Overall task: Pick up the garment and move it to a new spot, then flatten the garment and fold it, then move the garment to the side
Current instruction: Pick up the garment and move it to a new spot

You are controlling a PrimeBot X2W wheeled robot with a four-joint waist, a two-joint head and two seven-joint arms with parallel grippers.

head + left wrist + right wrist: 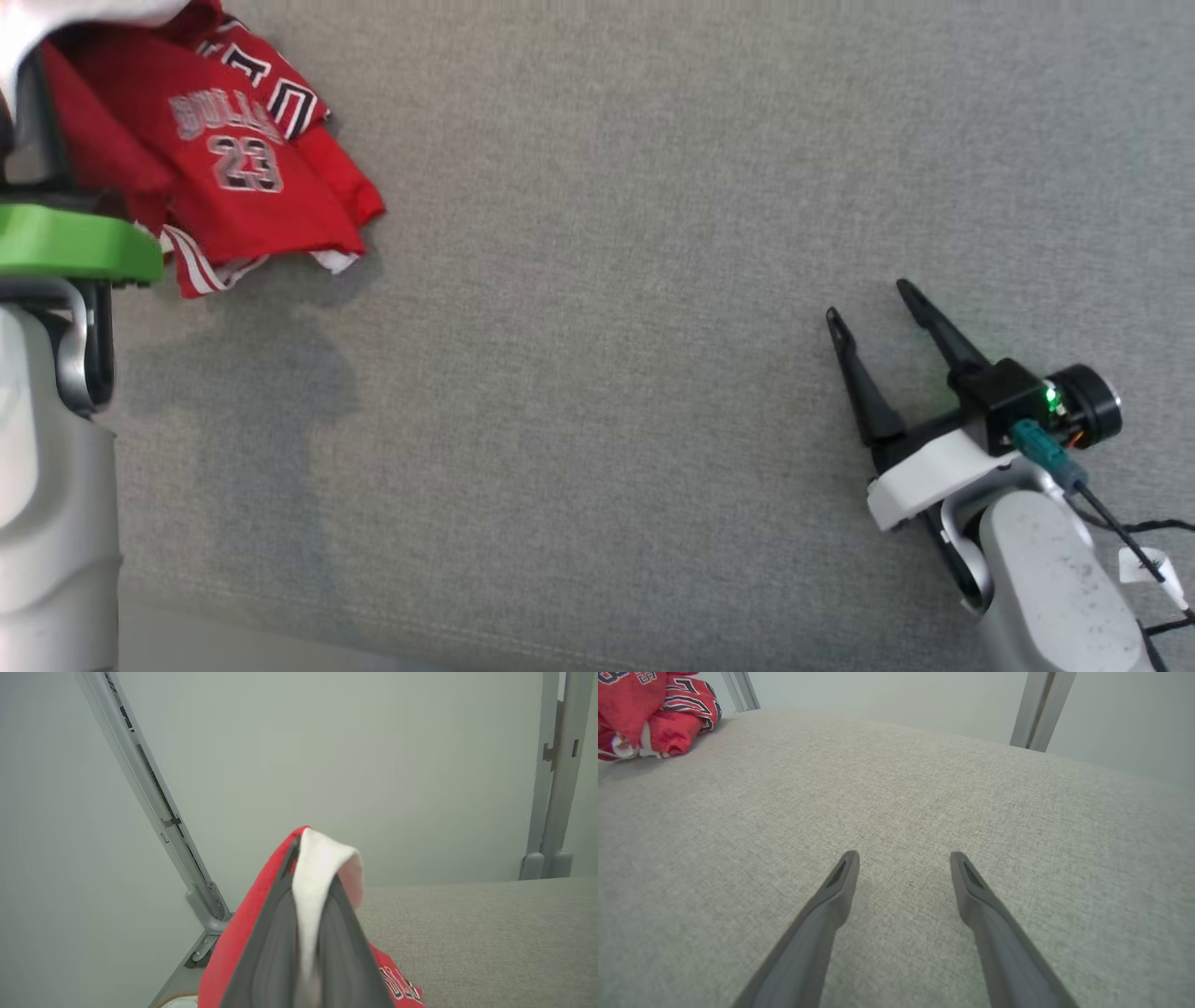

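The red jersey (pixel 233 187) is pinched by its white edge in the left pincer (pixel 313 863), while the right pincer (pixel 867 300) is seen spread wide, well apart from it.

free: grey surface (pixel 597 373) centre | obstacle: red garment (pixel 233 177) heaped far left

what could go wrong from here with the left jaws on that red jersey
The left jaws pinch just a narrow white fold of the jersey, so it may slip out on lifting.
The jersey lies crumpled in layers, so it may rise as a clump and land bunched.
The right jaws stand open far across the grey surface, too distant to help quickly.
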